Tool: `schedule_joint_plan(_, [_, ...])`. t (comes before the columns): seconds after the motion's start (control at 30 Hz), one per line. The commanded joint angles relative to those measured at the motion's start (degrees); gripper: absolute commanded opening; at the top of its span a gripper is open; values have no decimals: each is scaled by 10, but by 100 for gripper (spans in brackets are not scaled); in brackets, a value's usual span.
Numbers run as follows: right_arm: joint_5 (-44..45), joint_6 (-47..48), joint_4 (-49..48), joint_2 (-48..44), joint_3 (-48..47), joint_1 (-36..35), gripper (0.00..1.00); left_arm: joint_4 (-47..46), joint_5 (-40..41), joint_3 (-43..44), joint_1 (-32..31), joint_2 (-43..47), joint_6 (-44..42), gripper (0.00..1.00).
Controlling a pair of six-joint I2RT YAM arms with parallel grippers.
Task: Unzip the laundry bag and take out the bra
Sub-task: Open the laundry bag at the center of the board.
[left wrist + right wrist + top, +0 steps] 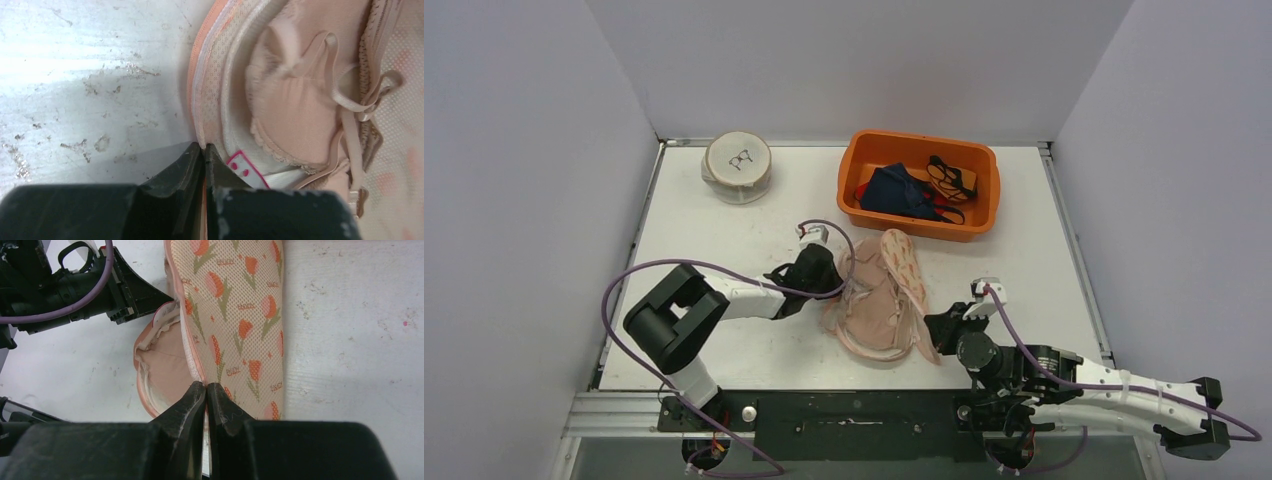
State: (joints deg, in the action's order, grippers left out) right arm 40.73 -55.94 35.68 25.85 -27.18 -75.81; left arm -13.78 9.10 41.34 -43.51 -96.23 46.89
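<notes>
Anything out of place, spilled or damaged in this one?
Nothing stands out. The laundry bag lies open mid-table, bra inside, with the left gripper and right gripper each pinching its rim. The table is scuffed; nothing spilled.

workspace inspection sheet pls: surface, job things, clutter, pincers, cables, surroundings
surface: white table, scuffed and stained
job's things: tulip-print mesh laundry bag lies open mid-table; beige bra not yet removed, resting inside it
clutter: orange bin at the back right holding dark clothes; round white pouch at the back left
grippers: left pincer shut on the bag's peach edge; right pincer shut on the rim on the opposite side
cables: a purple cable loops off each arm, none seen lying over the bag
surroundings: plain white walls on three sides; nothing else seen
</notes>
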Motion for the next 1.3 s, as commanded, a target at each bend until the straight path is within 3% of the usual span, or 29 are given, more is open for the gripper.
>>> schedule_joint_plan(0.0, [24,0,-14,16,-14,-4,5,3,36,-30,3,29,4,0])
schedule_joint_plan(0.43, [40,20,-93,79,-18,-2,5,102,116,-181,6,284,52,0])
schedule_joint_plan(0.7, [121,-96,-14,95,-29,0,7,192,109,-240,7,414,61,0])
schedule_joint_plan(0.77, [130,-121,20,85,-28,0,14,203,101,-247,7,433,60,0])
schedule_joint_plan(0.87, [135,-150,65,71,-29,-1,43,211,97,-251,7,442,60,0])
schedule_joint_plan(0.93, [131,-147,80,62,-35,-1,55,211,96,-251,8,446,60,0])
schedule_joint_plan(1.07, [113,-62,59,60,-69,-2,63,212,86,-246,6,453,45,0])
schedule_joint_plan(1.27, [1,126,-91,144,-128,-3,64,228,41,-247,5,478,24,0])
